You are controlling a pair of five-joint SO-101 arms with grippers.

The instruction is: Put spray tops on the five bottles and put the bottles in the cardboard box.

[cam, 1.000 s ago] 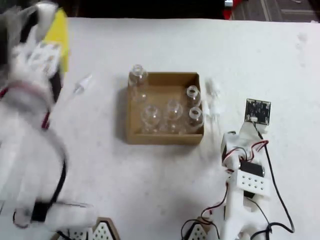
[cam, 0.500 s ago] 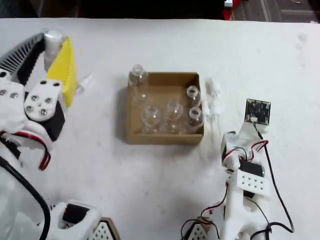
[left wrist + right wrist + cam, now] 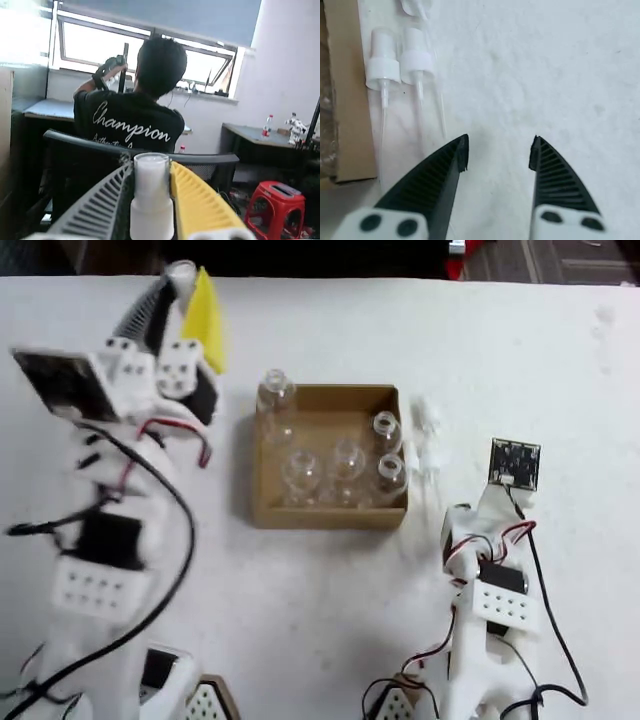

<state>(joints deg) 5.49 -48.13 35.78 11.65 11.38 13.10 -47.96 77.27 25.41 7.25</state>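
Left gripper (image 3: pixel 188 280) is up in the upper left of the high view, pinching a spray top (image 3: pixel 150 200) between its grey and yellow fingers. Box (image 3: pixel 325 512) sits mid-frame with four uncapped bottles (image 3: pixel 345 462) in it, plus a fifth bottle (image 3: pixel 275 395) at its upper left corner, can't tell if it's in or out. Right gripper (image 3: pixel 497 147) hangs spread over the table (image 3: pixel 545 75) right of the box, with three loose tops (image 3: pixel 382 62) lying just beside the box wall.

Bright, even light on the white table (image 3: pixel 330 600), soft faint shadows, blown-out window (image 3: pixel 82 45) glare.
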